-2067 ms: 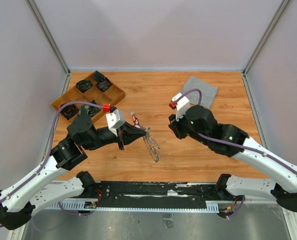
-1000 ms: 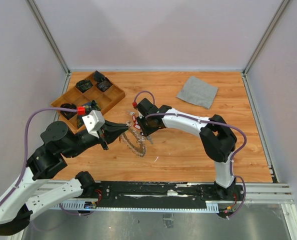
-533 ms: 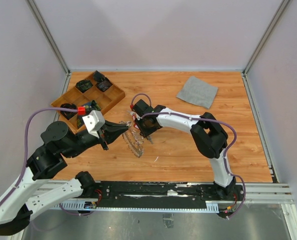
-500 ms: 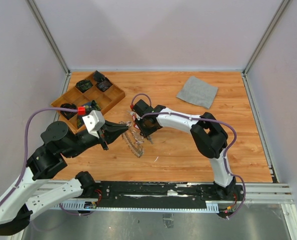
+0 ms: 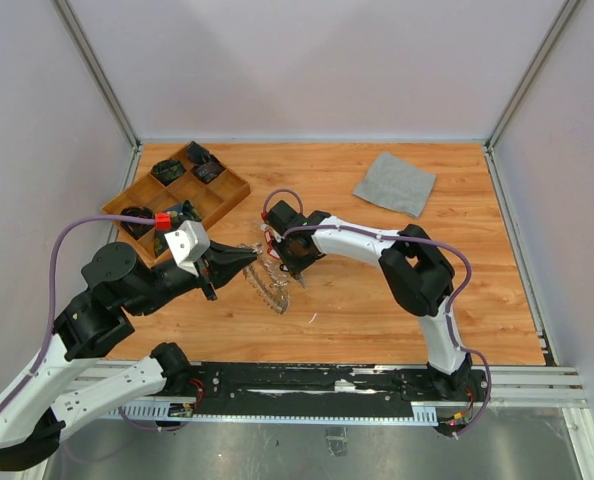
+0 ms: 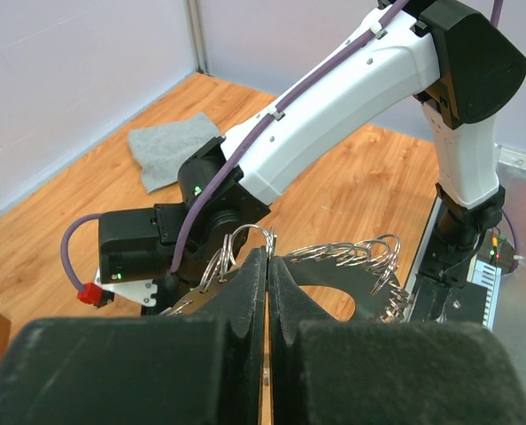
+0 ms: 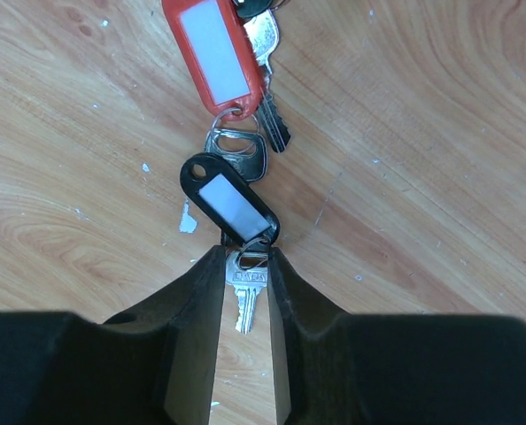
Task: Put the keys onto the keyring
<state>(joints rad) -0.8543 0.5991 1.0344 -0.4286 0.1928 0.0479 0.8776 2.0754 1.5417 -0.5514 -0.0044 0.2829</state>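
Observation:
The keys lie in a bunch on the wooden table: a red-tagged key, a bare silver key and a key on a black tag with a white label. My right gripper points down at the table. Its jaws are closing on both sides of the black-tagged key's head. From above, the right gripper covers most of the keys. My left gripper is shut on the rim of the keyring. It holds the keyring tilted high above the table, left of the keys.
A wooden compartment tray with dark items stands at the back left. A grey cloth square lies at the back right. A small pale scrap lies on the table in front of the keyring.
The right arm has swung from the right side over to the keys, come down, and narrowed its jaws around the black-tagged key. The left arm has drawn back slightly with the keyring.

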